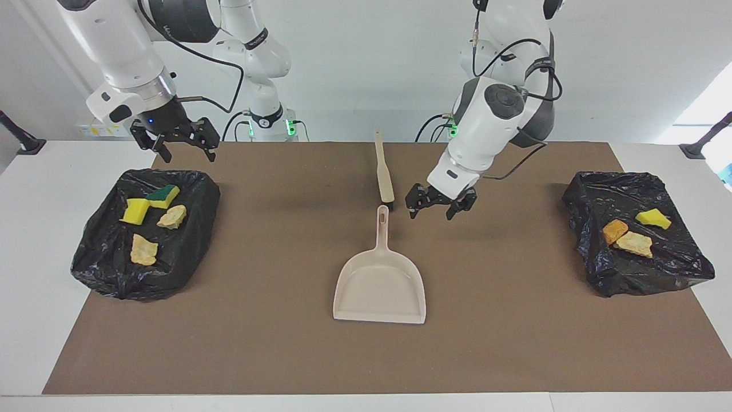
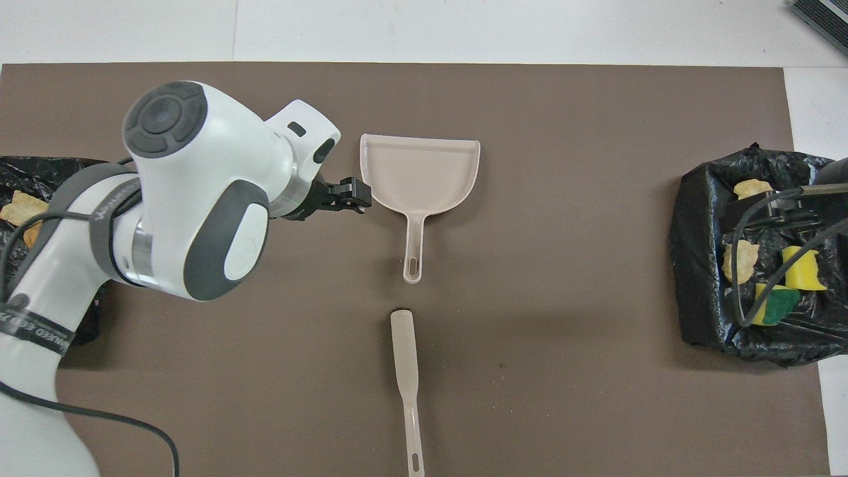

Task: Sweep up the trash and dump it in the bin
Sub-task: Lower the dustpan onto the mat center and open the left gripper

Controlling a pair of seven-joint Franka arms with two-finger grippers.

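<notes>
Now dustpan point(image 1: 380, 284) lies beside open left tool point(image 1: 438, 205).

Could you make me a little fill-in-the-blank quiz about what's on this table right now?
1. The dustpan lies flat on the brown mat and holds ____ pieces of trash.
2. The left pincer hangs with its fingers ____ and grips nothing.
3. The bag under the right pincer holds ____ pieces of trash.
4. The brush lies ____ to the robots than the dustpan.

Missing words: no; open; four; nearer
</notes>
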